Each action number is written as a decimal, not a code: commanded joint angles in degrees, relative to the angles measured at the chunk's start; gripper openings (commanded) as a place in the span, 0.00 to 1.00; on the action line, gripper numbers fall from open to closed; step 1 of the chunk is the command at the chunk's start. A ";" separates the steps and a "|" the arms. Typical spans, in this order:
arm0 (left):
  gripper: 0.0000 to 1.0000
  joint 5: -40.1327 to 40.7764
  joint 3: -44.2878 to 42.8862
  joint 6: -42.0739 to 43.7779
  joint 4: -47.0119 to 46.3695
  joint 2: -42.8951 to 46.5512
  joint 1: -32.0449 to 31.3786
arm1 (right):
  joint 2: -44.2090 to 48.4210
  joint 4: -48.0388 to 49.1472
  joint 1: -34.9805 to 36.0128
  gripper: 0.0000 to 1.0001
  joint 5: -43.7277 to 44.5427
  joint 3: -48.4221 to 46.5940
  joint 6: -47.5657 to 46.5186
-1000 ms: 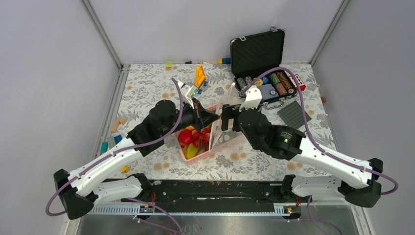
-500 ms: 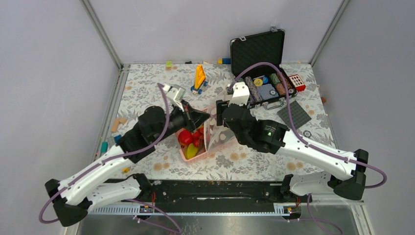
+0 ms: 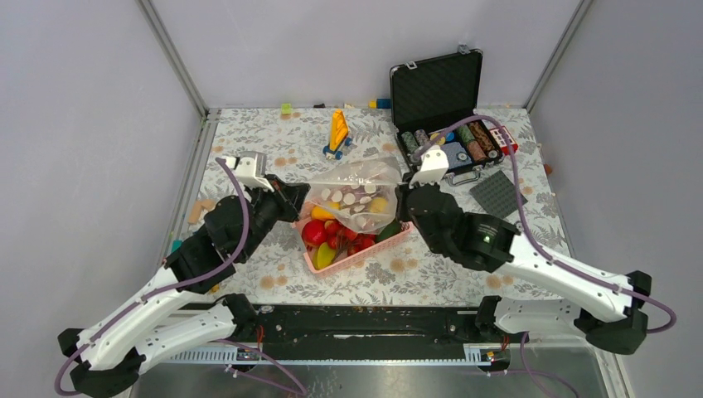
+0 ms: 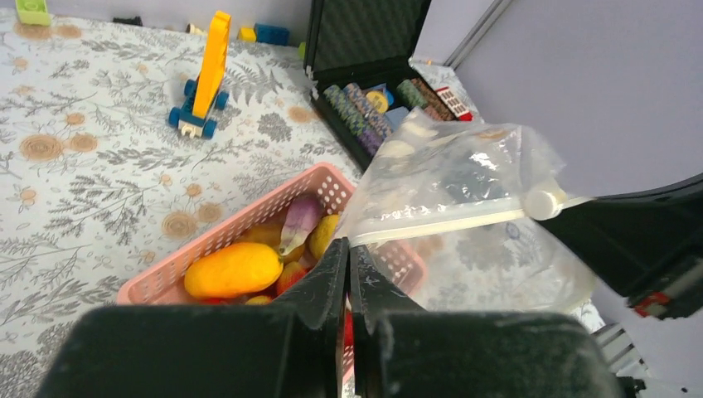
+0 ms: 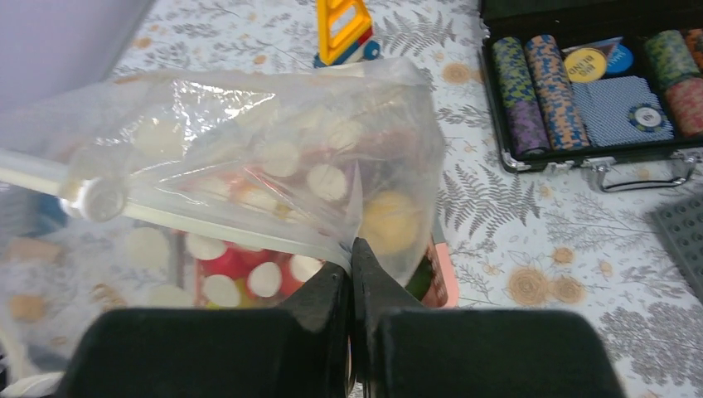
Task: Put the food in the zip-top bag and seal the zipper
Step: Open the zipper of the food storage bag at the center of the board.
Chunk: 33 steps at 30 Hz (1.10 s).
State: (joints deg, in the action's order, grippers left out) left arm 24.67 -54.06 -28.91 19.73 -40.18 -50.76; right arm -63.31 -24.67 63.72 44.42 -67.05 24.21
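Note:
The clear dotted zip-top bag [image 3: 356, 189] hangs stretched sideways above the pink basket [image 3: 358, 255]. My left gripper [image 3: 300, 207] is shut on the bag's left end. My right gripper [image 3: 400, 203] is shut on its right end. In the left wrist view the zipper [image 4: 448, 224] runs from my shut left gripper [image 4: 349, 249] to a white slider [image 4: 543, 201]. In the right wrist view my right gripper [image 5: 351, 249] pinches the zipper [image 5: 215, 222]. The food lies in the basket: a yellow piece [image 4: 232, 269], a purple one [image 4: 298, 222] and red ones [image 3: 315, 232]. Whether any food is inside the bag I cannot tell.
An open black case [image 3: 448, 149] with poker chips stands at the back right, with a grey studded plate [image 3: 497, 195] beside it. A yellow toy vehicle [image 3: 337, 133] sits behind the basket. Small blocks [image 3: 199, 211] lie along the left edge.
The right gripper closed on the bag's right end. The left arm pulled away to the left, and the bag went from hanging upright to stretched flat between both grippers.

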 commanded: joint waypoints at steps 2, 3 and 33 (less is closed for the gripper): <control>0.00 10.44 -2.61 1.86 2.97 1.72 0.10 | 6.43 0.79 -0.70 0.00 0.26 3.74 -0.98; 0.00 10.64 -2.67 2.22 2.84 2.13 0.13 | 7.19 2.04 -0.75 0.00 -1.44 4.29 -2.20; 0.00 19.81 8.89 -4.31 8.95 8.39 0.14 | -36.19 48.35 -2.50 0.04 -50.00 -0.51 3.27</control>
State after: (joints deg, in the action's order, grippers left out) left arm 47.57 -51.48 -25.93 29.12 -31.66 -50.78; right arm -102.08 22.13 62.65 -2.66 -74.24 24.99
